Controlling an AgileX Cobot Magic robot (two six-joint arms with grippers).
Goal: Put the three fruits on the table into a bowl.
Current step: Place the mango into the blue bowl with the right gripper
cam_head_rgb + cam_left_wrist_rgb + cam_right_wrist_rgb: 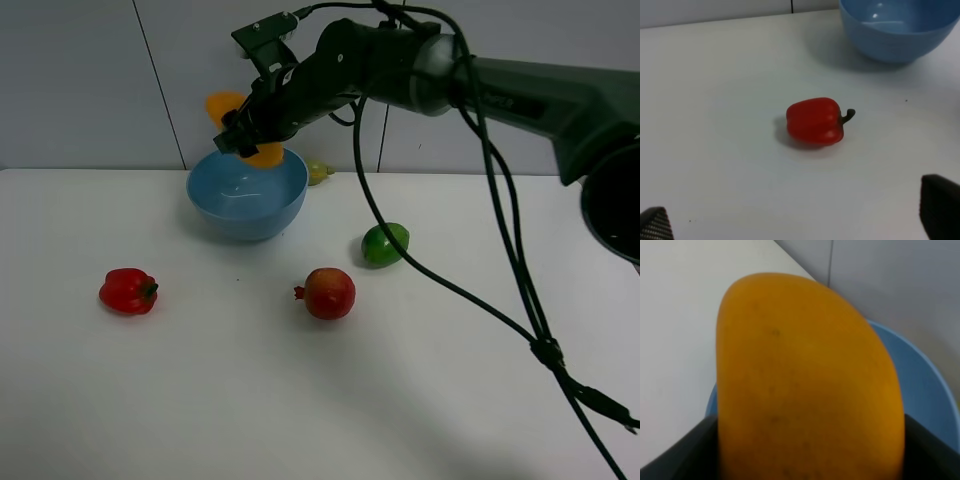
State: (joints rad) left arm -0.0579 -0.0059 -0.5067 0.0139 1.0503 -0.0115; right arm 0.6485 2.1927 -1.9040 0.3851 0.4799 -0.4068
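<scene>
My right gripper [243, 128] is shut on the orange-yellow mango [228, 105] and holds it in the air just above the rear rim of the light-blue bowl [222, 205]. The right wrist view is filled by the mango [805, 380] with the bowl [930, 390] below it. The red pomegranate [328, 293] and the glossy green fruit [385, 244] lie on the white table [300, 400], to the right of and nearer than the bowl. My left gripper [800, 220] is open, hanging above the table; its fingertips [940, 212] flank nothing.
A red bell pepper [128, 291] lies on the left of the table and in the left wrist view [816, 121], with the bowl [900, 35] beyond it. A small yellow-green pear-like fruit [318, 172] sits behind the bowl. Black cables [500, 260] hang from the right arm.
</scene>
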